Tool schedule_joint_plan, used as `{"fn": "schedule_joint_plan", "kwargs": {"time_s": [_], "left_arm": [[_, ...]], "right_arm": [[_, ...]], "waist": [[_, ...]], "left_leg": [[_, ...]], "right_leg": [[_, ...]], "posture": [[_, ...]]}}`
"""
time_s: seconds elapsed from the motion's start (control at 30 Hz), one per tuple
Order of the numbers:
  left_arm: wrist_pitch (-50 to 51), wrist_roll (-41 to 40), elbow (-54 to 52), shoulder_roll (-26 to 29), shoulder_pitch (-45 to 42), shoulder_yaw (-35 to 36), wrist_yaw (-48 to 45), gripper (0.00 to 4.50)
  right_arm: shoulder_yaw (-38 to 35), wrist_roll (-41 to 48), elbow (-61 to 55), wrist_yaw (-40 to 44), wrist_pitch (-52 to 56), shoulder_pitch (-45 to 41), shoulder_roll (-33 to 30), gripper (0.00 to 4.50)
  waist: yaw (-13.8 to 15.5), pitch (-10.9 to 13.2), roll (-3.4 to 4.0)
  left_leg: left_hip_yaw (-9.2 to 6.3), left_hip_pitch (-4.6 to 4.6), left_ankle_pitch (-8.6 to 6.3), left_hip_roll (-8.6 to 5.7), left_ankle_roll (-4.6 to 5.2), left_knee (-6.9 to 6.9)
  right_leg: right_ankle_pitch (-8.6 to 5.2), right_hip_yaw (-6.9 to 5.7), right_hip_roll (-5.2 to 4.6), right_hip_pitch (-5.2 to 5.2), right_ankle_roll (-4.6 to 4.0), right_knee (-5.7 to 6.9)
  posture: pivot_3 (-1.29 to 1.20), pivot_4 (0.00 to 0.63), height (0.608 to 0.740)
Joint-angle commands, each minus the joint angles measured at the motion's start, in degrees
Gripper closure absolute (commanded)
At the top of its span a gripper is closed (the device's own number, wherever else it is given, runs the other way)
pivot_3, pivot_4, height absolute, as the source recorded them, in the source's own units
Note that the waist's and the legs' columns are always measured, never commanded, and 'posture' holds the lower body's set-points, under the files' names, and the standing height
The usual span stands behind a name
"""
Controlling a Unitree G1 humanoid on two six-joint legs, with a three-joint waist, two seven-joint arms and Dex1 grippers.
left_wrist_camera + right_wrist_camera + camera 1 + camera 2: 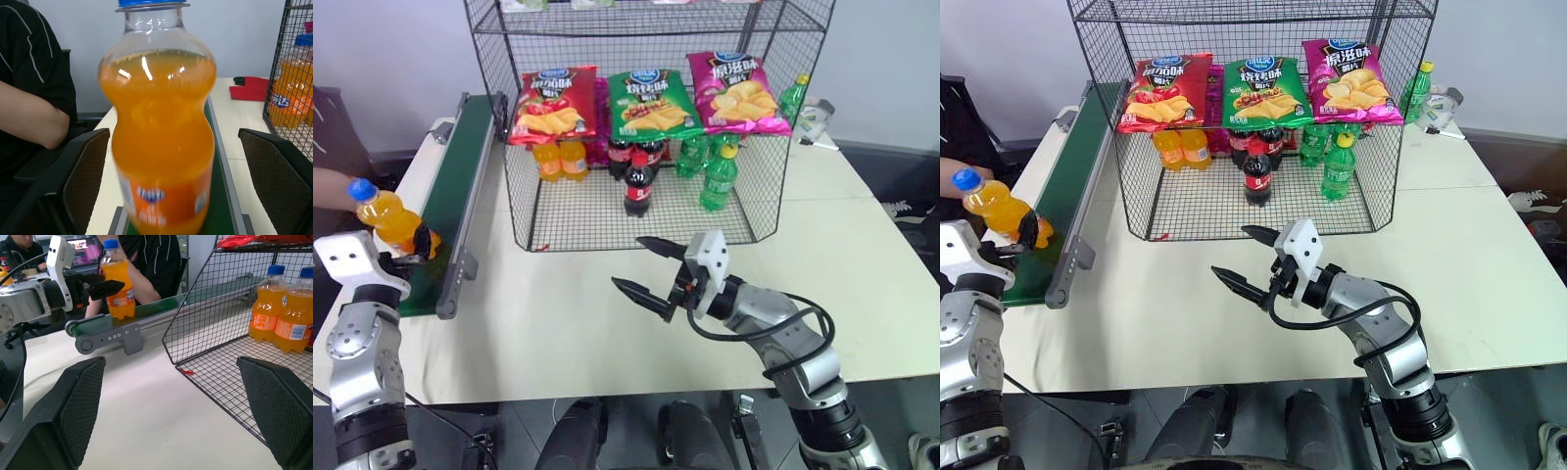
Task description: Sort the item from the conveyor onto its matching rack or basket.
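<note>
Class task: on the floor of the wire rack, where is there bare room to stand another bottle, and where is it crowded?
Bare grid runs along the rack's open front edge, ahead of the cola bottle and green bottle. The back row is crowded: two orange bottles at the left, colas in the middle, green bottles at the right.

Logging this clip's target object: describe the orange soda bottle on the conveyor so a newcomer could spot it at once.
Find the dark-green conveyor left of the black wire rack. At its near end stands an orange soda bottle, between the open fingers of the left pincer. The other orange bottles are inside the rack.
</note>
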Motion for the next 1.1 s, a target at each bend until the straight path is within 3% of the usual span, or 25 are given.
{"fn": "schedule_joint_plan", "kwargs": {"time_s": [0.03, 0.13, 0.23, 0.63, 0.87, 1.0, 1.1], "left_arm": [[-1.64, 0.27, -1.44, 1.25, -0.27, 1.76, 0.4, 0.09], [-1.89, 0.12, -1.86, 1.19, -0.06, 1.96, 0.48, 0.9], [-1.32, 0.14, -2.39, 1.35, 0.28, 1.99, 0.55, 2.02], [5.3, -7.69, -15.12, 4.68, -2.71, 1.48, -4.28, 2.02], [17.04, -13.25, -23.54, 4.76, -6.35, -10.69, -11.13, 2.02], [16.3, -8.54, -20.47, 0.52, -8.6, -16.95, -10.06, 2.02], [10.61, -1.16, -12.05, -3.53, -11.1, -20.94, -7.31, 2.02]], "right_arm": [[-0.27, 1.19, -1.95, 0.26, -1.03, -0.08, 0.6, 0.0], [-0.3, 1.22, -2.08, 0.25, -0.99, 0.03, 0.6, 0.0], [-0.33, 1.26, -2.19, 0.2, -0.93, 0.08, 0.62, 0.0], [-0.93, 1.0, -2.4, -0.44, -0.62, -0.85, 0.37, 0.0], [-0.94, 1.18, -2.91, -1.19, -0.2, -0.44, 0.49, 0.0], [-0.89, 0.95, -3.03, -2.04, -0.25, -0.38, 0.72, 0.0], [-0.9, 0.69, -3.12, -2.74, -0.4, -0.35, 0.8, 0.0]], "waist": [[0.01, 0.0, 0.0], [0.09, 0.0, 0.0], [0.07, -0.02, 0.02], [0.15, -0.04, -0.1], [-0.01, -0.04, -0.08], [-0.2, -0.04, -0.07], [-0.2, -0.04, -0.07]], "left_leg": [[0.0, 0.0, 0.0, 0.0, 0.0, 0.0], [0.0, 0.0, 0.0, 0.0, 0.0, 0.0], [-0.01, 0.02, 0.0, 0.0, 0.0, 0.03], [-0.04, 0.0, 0.0, 0.0, 0.0, 0.06], [-0.03, 0.01, 0.0, -0.03, 0.0, 0.06], [-0.01, -0.01, 0.01, -0.01, 0.0, 0.01], [0.0, 0.01, 0.02, -0.01, -0.02, -0.01]], "right_leg": [[0.0, 0.0, 0.0, 0.0, 0.0, 0.0], [0.0, 0.0, 0.0, 0.0, 0.0, 0.0], [0.0, -0.01, 0.0, 0.04, 0.0, 0.0], [0.0, -0.05, 0.0, 0.04, 0.0, 0.0], [0.0, -0.03, -0.01, 0.08, -0.01, -0.01], [0.0, -0.02, 0.03, 0.19, 0.0, 0.06], [0.0, -0.02, 0.05, 0.19, 0.0, 0.1]], "posture": [[0.0, 0.15, 0.74], [0.0, 0.15, 0.74], [0.0, 0.15, 0.74], [0.0, 0.15, 0.74], [0.0, 0.15, 0.74], [0.0, 0.15, 0.74], [0.0, 0.15, 0.74]]}}
